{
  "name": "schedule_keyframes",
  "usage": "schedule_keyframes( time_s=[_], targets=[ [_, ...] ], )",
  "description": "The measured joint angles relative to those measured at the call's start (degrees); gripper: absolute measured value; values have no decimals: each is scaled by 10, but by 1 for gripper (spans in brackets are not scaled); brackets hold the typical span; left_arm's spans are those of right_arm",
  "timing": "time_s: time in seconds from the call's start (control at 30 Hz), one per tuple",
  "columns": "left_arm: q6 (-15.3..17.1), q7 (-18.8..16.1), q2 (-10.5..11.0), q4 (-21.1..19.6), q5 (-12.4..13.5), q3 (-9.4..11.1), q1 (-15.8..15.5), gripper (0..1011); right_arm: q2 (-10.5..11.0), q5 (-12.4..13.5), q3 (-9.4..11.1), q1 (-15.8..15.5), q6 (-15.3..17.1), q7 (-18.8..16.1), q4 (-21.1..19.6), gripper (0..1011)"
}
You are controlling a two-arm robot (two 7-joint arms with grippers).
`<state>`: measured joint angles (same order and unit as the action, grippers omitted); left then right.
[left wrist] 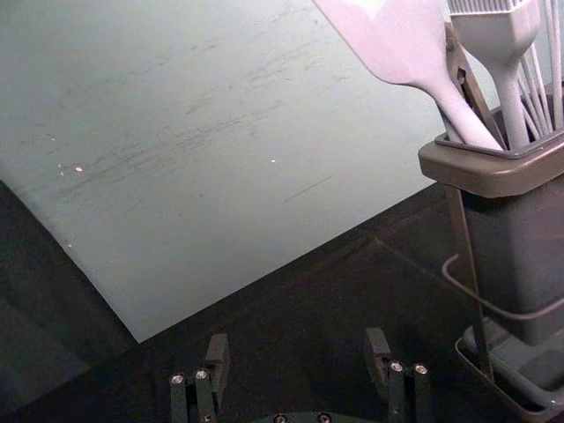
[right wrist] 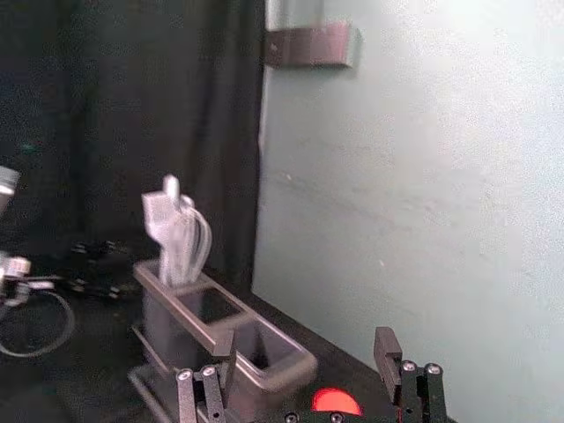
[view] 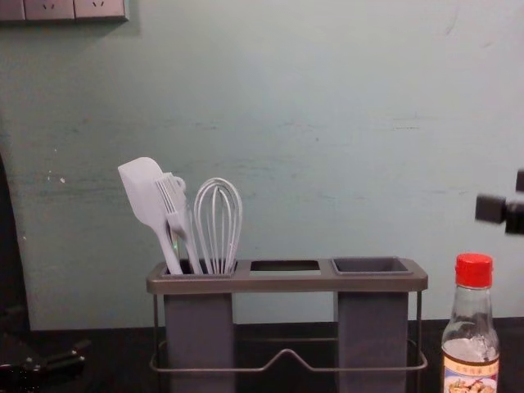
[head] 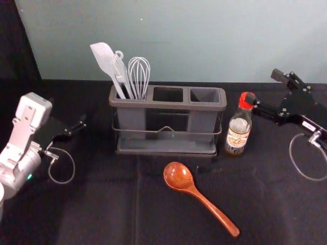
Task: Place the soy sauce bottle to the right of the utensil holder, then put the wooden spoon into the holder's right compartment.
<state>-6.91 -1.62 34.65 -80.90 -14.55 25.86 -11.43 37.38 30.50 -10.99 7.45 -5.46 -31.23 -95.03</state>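
Grey plastic holder (head: 163, 106) held white utensils (head: 125, 74); red-capped glass bottle (head: 238, 127) right. Left gripper (head: 76, 129), right gripper (head: 263, 87) flanked, released. Head view added brown wooden spoon (head: 196, 191) in front.

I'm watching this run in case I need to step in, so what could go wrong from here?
The open right gripper hangs just above the red cap, so a low sideways move might tip the soy sauce bottle.

The bottle stands close beside the utensil holder, so a nudge inward could bump it.

The wooden spoon lies bowl toward the holder; if its bowl or handle catches the right compartment's rim, it may drop.
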Motion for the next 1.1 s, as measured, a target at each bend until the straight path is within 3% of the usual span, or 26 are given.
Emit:
schedule_keyframes(
  time_s=[0.23,0.43,0.57,0.67,0.7,0.73,0.83,0.93,1.0,1.1],
  targets=[
    [0,0,0,0,0,0,0,1005,26,11,12,-33,21,-4,-79,1003],
    [0,0,0,0,0,0,0,1005,49,17,-14,-36,72,-11,-132,1003],
    [0,0,0,0,0,0,0,1005,59,-9,-50,-28,128,12,-168,1003],
    [0,0,0,0,0,0,0,1005,60,-20,-88,-10,194,22,-182,1002],
    [0,0,0,0,0,0,0,1005,57,-24,-110,5,233,25,-184,1003],
    [0,0,0,0,0,0,0,1005,57,-24,-110,5,233,25,-184,1003],
    [0,0,0,0,0,0,0,1005,43,-29,-159,43,324,31,-175,1003],
    [0,0,0,0,0,0,0,1005,26,-34,-190,75,391,41,-159,1003],
    [0,0,0,0,0,0,0,1005,12,-40,-207,96,432,51,-147,1003],
    [0,0,0,0,0,0,0,1005,-2,-48,-220,114,465,63,-133,1003]
  ],
)
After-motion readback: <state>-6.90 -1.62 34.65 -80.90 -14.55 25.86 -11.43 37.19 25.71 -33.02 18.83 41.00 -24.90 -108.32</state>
